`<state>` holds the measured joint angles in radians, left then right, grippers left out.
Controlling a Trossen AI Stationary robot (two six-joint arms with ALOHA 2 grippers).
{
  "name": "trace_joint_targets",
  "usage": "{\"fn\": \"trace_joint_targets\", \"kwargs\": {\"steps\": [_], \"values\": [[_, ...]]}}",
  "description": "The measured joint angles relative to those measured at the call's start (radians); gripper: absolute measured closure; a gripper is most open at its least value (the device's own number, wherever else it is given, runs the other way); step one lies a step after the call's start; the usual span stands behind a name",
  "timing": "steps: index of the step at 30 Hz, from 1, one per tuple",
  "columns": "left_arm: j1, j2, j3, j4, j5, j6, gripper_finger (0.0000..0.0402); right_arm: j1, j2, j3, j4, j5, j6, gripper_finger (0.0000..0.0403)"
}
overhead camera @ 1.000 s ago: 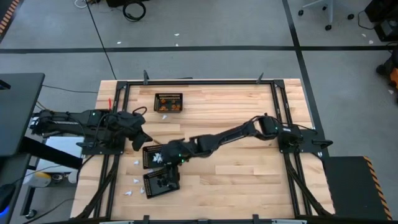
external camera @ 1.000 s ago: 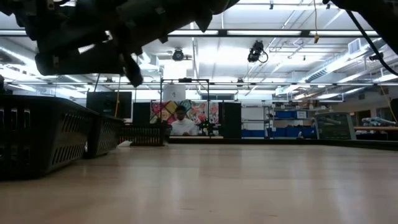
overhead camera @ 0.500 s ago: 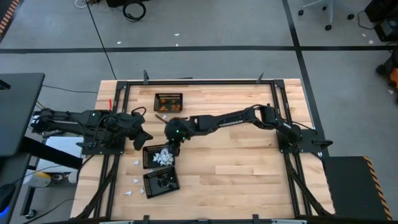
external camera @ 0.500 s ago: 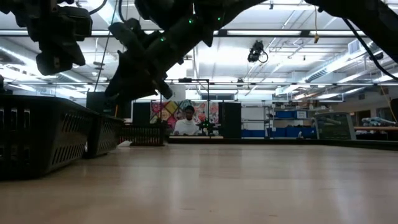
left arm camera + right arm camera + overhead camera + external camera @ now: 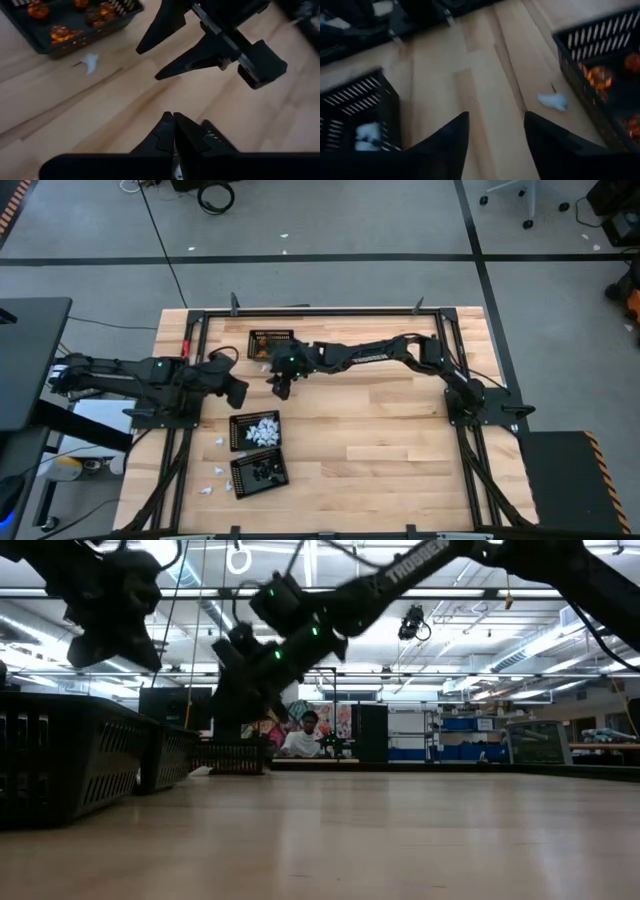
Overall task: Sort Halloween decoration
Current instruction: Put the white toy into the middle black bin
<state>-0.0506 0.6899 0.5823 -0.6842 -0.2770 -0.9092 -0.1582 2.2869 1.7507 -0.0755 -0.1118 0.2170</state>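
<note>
My right gripper [image 5: 279, 387] [image 5: 495, 134] hangs open and empty above the bare wood, a little on the near side of the orange-filled basket [image 5: 271, 344] [image 5: 605, 75]. A loose white piece [image 5: 262, 367] [image 5: 552, 101] lies flat on the table beside that basket's near wall. Another basket [image 5: 256, 430] [image 5: 357, 117] holds white pieces, and the nearest one [image 5: 260, 473] holds black pieces. My left gripper [image 5: 238, 392] [image 5: 174, 131] is shut and empty, hovering left of the right gripper [image 5: 165, 55].
Several more white pieces [image 5: 219, 442] [image 5: 207, 490] lie on the table's near left part, left of the two near baskets. A black frame [image 5: 320, 311] edges the table. Bare wood stretches across the middle and right. A person [image 5: 310, 735] sits far behind the table.
My right gripper has swung from over the two near baskets toward the table's far edge and now hangs just short of the orange basket. My left gripper has turned a little on the spot, its tips now pointing more toward the right.
</note>
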Motion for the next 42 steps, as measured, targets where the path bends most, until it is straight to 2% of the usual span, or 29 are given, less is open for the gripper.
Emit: {"fn": "trace_joint_targets", "kwargs": {"steps": [4, 9, 15, 27, 32, 42], "values": [[0.02, 0.057, 0.0, 0.0, -0.001, 0.003, 0.0384, -0.012, 0.003, -0.061, 0.075, -0.021, -0.02, 0.0173], [0.021, 0.079, 0.0, 0.0, 0.0, -0.002, 0.0384, 0.011, 0.002, -0.059, 0.026, -0.044, -0.053, 0.0153], [0.014, 0.039, 0.0, 0.003, 0.009, -0.018, 0.0384, 0.001, 0.031, -0.014, -0.004, -0.022, -0.044, 0.0161], [-0.033, -0.112, 0.001, 0.026, 0.033, -0.045, 0.0384, -0.007, 0.197, 0.241, -0.038, 0.033, -0.061, 0.0165], [-0.032, -0.137, 0.001, -0.027, 0.032, -0.086, 0.0386, -0.018, 0.232, 0.262, -0.045, 0.05, -0.091, 0.0165], [-0.032, -0.134, 0.001, -0.164, 0.008, -0.119, 0.0392, -0.034, 0.251, 0.264, 0.048, 0.061, -0.166, 0.0165]]}}
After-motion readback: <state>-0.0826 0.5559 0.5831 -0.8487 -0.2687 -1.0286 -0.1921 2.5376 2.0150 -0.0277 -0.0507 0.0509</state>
